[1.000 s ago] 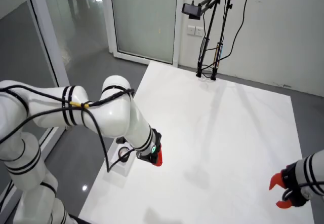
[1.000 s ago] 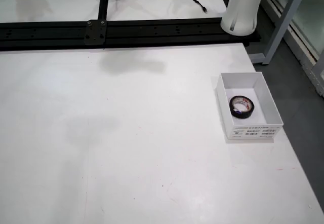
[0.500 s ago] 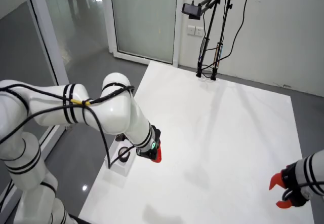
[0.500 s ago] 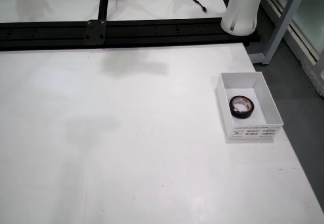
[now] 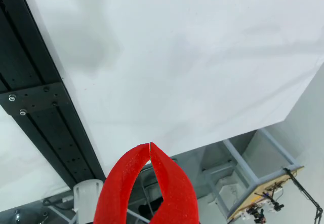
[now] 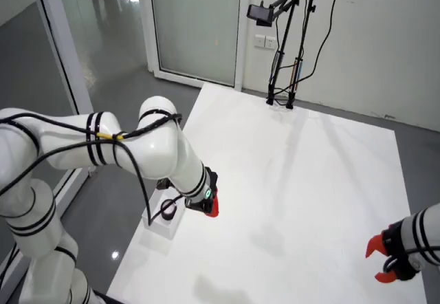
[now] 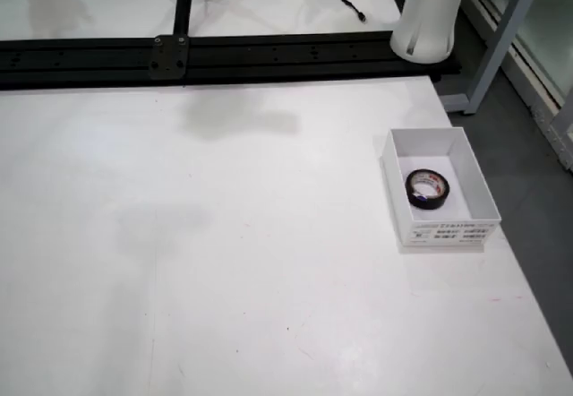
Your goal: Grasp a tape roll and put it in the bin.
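Red gripper (image 5: pixel 150 145) up close in the riding view: tips meeting, pinched together on nothing. Beyond, in the overhead view, the black tape roll (image 7: pixel 428 188) lies inside the white bin (image 7: pixel 443 231), right side of the white table (image 7: pixel 224 262).

A white open-topped bin (image 7: pixel 475 181) sits on the white table (image 7: pixel 224 262), near its right edge. A black tape roll (image 7: pixel 428 188) lies flat inside the bin. Behind the bin, a black rail (image 7: pixel 269 55) runs across the table, and a white arm base (image 7: pixel 432 15) stands just beyond it
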Robot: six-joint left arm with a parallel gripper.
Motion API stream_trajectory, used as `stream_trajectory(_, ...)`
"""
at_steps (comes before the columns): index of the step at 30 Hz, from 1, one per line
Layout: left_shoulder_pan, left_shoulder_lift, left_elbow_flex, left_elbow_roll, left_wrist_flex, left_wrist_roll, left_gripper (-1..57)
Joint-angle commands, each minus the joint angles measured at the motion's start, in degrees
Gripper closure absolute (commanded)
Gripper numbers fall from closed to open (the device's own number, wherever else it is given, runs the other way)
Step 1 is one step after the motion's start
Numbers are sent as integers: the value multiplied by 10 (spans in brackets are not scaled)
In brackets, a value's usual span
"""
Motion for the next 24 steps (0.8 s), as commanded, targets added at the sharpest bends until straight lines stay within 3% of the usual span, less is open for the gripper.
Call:
stream_trajectory(1, 6, 0, 0, 1, 0, 0, 564)
stream_trajectory(24, 34, 0, 0, 3, 0, 0, 564)
